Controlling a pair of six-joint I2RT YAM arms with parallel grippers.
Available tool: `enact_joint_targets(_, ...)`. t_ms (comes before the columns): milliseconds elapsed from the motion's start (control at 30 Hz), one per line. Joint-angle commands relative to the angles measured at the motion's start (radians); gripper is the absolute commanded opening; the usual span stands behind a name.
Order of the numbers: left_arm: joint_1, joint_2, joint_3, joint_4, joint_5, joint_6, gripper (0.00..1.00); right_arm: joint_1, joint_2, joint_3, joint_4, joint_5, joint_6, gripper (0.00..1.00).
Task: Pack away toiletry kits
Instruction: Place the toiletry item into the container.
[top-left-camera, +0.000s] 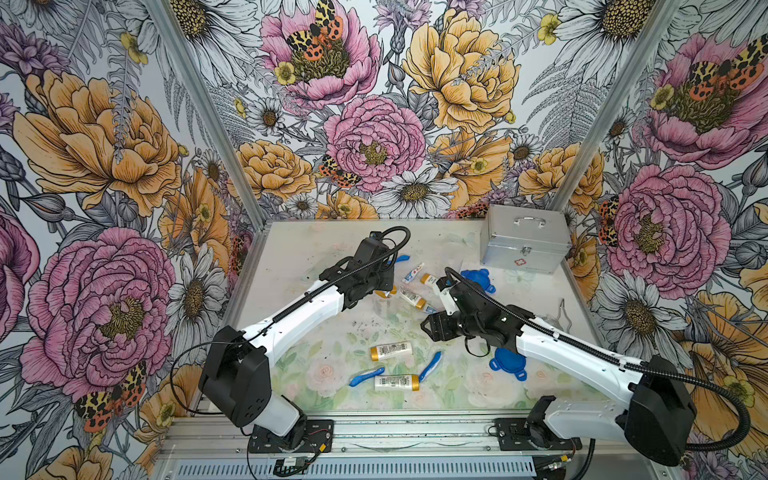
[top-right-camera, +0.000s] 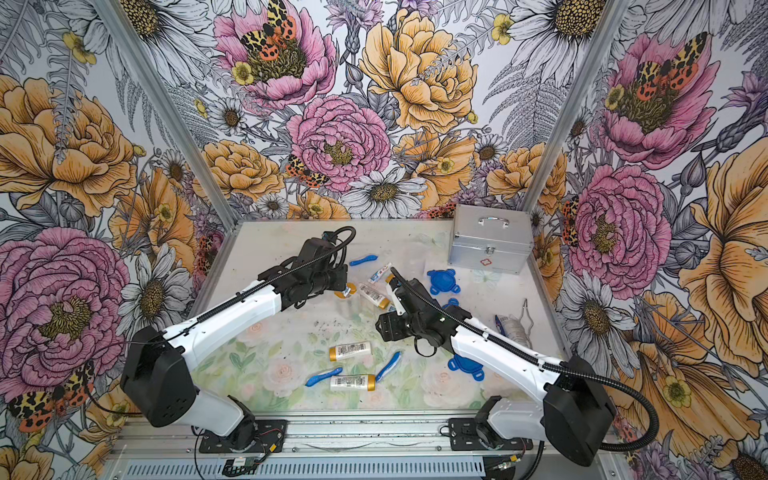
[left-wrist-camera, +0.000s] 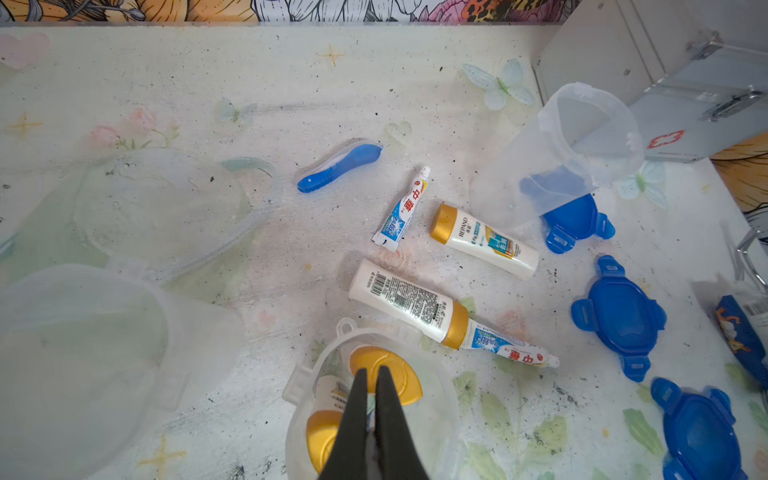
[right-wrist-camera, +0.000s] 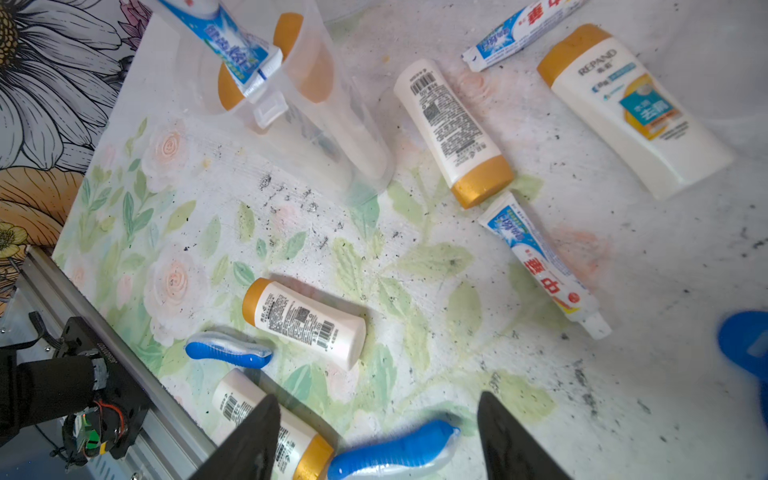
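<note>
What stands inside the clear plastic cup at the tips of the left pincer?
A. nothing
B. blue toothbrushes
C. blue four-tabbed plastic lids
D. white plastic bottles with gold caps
D: in the left wrist view, the gold caps of two white plastic bottles show inside the clear plastic cup, just beneath the left pincer.

Boxed in on three sides by walls (top-left-camera: 374, 104) papered with big pink, orange and white flowers and spotted moths. Joined at upper left and upper right by slanting metal posts (top-left-camera: 203, 104). Floored at lower centre with a desk (top-left-camera: 299, 249) in faded, scuffed rose print. Edged along the bottom by a metal rail (top-left-camera: 415, 432). Lit evenly, brightly.
</note>
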Motion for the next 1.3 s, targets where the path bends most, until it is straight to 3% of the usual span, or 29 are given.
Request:
enact_joint_targets(0, -0.013, 0.017, 0.022, 0.010, -0.019, 0.033, 0.00, -0.009, -0.018, -0.008, -0.011, 0.031, 0.019, 0.74)
enact_joint_targets(400, -0.015, 0.036, 0.008, 0.013, -0.009, 0.045, 0.01, -0.016, -0.007, -0.032, -0.037, 0.021, 0.029, 0.75)
enact_joint_targets(700, -0.018, 0.048, 0.022, 0.013, 0.012, 0.030, 0.36, -0.017, -0.077, -0.119, -0.087, -0.002, 0.144, 0.75)
enact_joint_targets(1033, -0.012, -0.017, 0.021, -0.034, 0.034, 0.013, 0.42, -0.005, -0.072, -0.212, -0.089, -0.024, 0.281, 0.72)
enact_joint_targets(1267, -0.002, -0.168, -0.017, -0.113, 0.052, -0.049, 0.55, 0.039, 0.056, -0.164, -0.076, -0.053, 0.318, 0.72)
